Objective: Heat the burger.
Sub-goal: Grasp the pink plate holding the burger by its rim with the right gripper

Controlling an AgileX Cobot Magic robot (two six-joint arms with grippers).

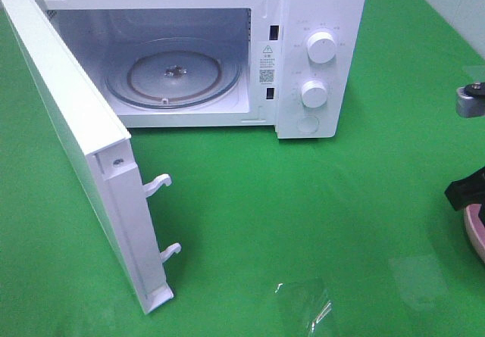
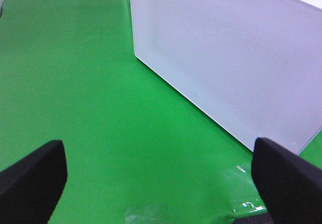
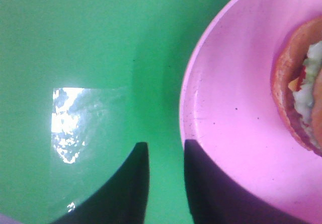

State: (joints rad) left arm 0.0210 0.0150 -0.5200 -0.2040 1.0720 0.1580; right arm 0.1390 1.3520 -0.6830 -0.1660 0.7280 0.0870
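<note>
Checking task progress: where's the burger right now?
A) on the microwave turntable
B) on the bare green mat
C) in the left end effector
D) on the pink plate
D: the right wrist view shows the burger lying on the pink plate, while the glass turntable in the open microwave holds nothing.

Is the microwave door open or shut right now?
Open. The microwave door is swung wide out to the left, and you can see right inside to the glass turntable.

Open microwave cavity (image 1: 151,26), free green table (image 1: 303,201) in front, swung-out door (image 1: 72,125) flanking the left.
</note>
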